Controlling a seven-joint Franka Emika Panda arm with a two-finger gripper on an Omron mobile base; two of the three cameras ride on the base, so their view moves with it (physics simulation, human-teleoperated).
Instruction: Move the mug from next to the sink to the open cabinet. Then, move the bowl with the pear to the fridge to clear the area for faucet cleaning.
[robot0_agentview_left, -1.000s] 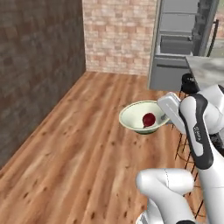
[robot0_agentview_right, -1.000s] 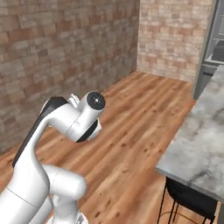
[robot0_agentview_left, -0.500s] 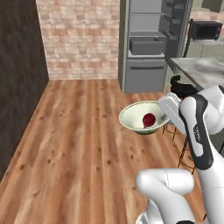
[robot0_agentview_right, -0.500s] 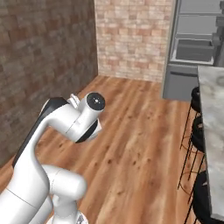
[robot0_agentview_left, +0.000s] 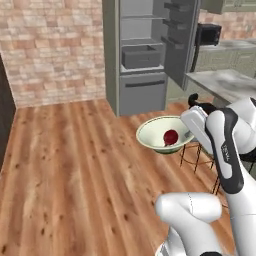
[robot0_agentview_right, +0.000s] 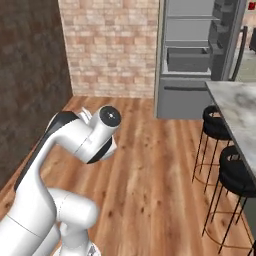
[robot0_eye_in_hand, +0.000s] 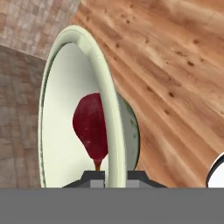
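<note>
The bowl (robot0_agentview_left: 162, 133) is wide and shallow, cream-white inside, with a greenish rim and a darker outside. In it lies the pear (robot0_agentview_left: 171, 136), small and dark red, rounded with a narrower end and a short brown stem. In the hand view the pear (robot0_eye_in_hand: 91, 126) rests against the inner wall of the bowl (robot0_eye_in_hand: 61, 105).

My claw (robot0_eye_in_hand: 110, 177) is closed on the rim of the bowl: one finger tip is inside the rim and the other is outside. I hold the bowl in the air above the wooden floor (robot0_agentview_left: 70, 170), in front of the fridge (robot0_agentview_left: 145, 52) and lower than its shelves.

The fridge is grey and its door stands open. Inside it I see thin shelves and a grey drawer (robot0_agentview_left: 141, 56). Right of the bowl are black stools (robot0_agentview_right: 220, 131) beside a grey marble surface (robot0_agentview_right: 239, 107).
</note>
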